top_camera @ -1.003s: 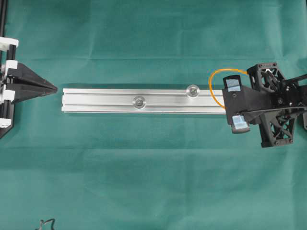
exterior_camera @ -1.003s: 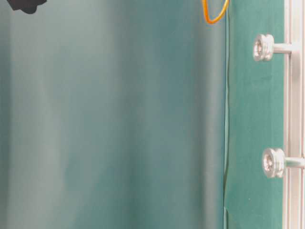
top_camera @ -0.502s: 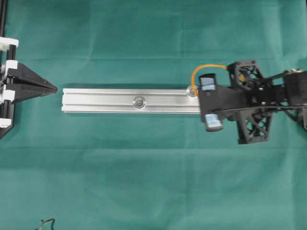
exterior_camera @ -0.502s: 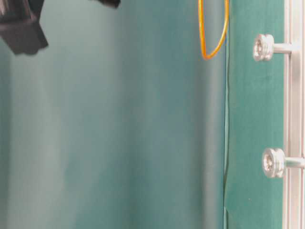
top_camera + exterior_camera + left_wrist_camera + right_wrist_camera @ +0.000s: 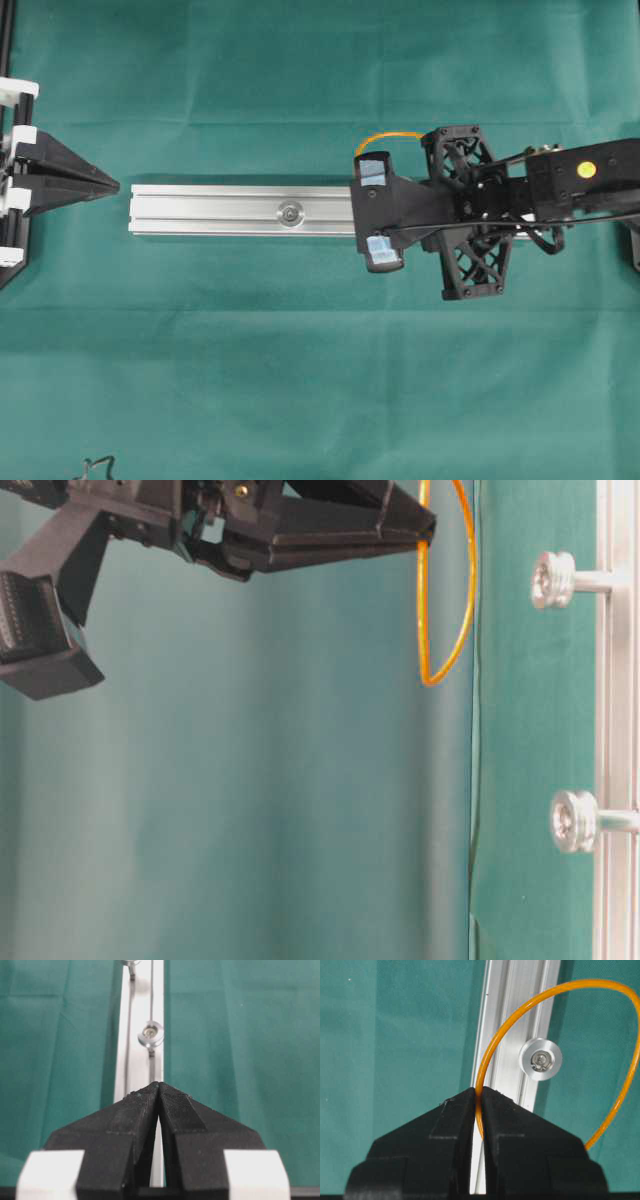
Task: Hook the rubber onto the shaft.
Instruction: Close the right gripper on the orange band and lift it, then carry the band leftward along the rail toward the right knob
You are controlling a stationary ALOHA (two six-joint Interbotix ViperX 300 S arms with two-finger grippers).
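No readable writing. Right tool [image 5: 479, 1091] pinches rubber [image 5: 492, 1047]; left tool [image 5: 158, 1085] clenched, empty.

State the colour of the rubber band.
Orange; the rubber band, pinched by the right gripper, shows best in the right wrist view.

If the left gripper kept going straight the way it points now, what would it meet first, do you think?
Probably the near end of the aluminium rail, which lies directly ahead of the shut left gripper; their relative height is unclear.

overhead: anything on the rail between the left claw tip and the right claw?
Only one pulley-topped shaft standing on the aluminium rail; the rest is bare rail. The left claw sits shut off the rail's end; the right claw pinches the rubber band.
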